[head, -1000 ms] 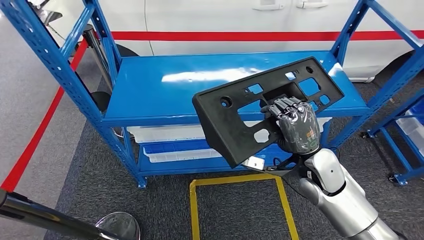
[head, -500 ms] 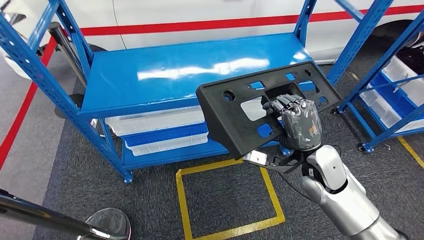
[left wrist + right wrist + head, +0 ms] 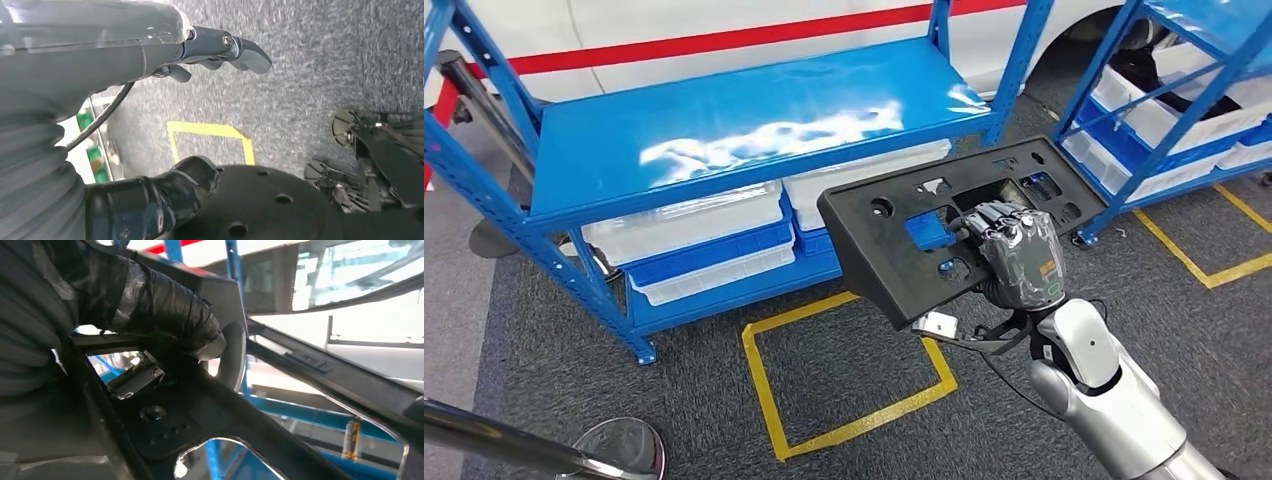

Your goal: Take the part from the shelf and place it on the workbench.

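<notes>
The part (image 3: pixel 871 247) is a long black plastic panel with several cut-outs. My right hand (image 3: pixel 1020 256) grips it through a middle opening and holds it tilted in the air, in front of the blue shelf (image 3: pixel 724 140) and clear of its top board. In the right wrist view the thumb of my right hand (image 3: pixel 150 300) wraps over a bar of the part (image 3: pixel 280 435). My left hand (image 3: pixel 100 50) hangs over the grey carpet with its fingers (image 3: pixel 242 52) apart and nothing in it.
White bins (image 3: pixel 684 235) sit on the shelf's lower level. A second blue rack (image 3: pixel 1184 100) with bins stands at the right. A yellow floor square (image 3: pixel 764 370) lies below the part. A metal post base (image 3: pixel 619 450) is at the lower left, and a white vehicle (image 3: pixel 724 30) stands behind the shelf.
The whole picture has shifted: the camera has turned right, so the shelf slid left and the second rack came in. The part stays in my right hand at the same tilt.
</notes>
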